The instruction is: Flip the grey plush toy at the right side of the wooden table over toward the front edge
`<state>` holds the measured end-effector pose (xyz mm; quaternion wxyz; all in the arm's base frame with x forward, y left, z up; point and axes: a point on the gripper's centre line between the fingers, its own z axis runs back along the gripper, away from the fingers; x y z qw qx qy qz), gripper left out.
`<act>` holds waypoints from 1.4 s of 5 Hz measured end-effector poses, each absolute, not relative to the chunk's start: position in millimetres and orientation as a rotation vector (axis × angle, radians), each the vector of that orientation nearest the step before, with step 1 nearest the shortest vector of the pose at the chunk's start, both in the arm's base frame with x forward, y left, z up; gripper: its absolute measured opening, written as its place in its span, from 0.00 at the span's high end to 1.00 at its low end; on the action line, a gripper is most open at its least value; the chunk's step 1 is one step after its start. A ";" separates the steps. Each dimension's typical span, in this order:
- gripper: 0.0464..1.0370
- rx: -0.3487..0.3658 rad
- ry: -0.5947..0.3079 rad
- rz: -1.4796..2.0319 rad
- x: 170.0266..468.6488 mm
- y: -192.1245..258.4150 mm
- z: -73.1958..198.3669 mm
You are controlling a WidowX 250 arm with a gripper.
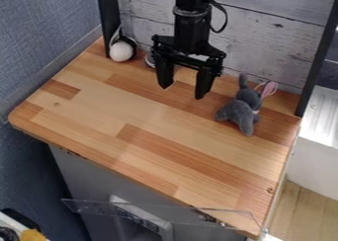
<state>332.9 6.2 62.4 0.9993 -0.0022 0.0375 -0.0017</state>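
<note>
The black gripper [184,91] hangs down over the back middle of the wooden table, its two fingers spread apart with nothing between them. To its right, near the table's back right, a grey plush rabbit [242,109] with pink inner ears lies on the wood, apart from the fingers. Whether the fingertips touch the table cannot be told.
A white round object [121,51] with black parts stands at the back left corner by a black post. Behind the arm, a small metallic round item [149,60] is partly hidden. The wooden table [142,131] ends at a whitewashed plank wall; black posts rise at both back corners.
</note>
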 end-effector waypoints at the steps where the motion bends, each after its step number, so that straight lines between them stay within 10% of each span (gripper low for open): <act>1: 0.04 -0.004 0.095 -0.043 337.5 -7.9 59.1; 7: 0.04 -0.001 0.099 -0.049 389.8 -101.9 54.1</act>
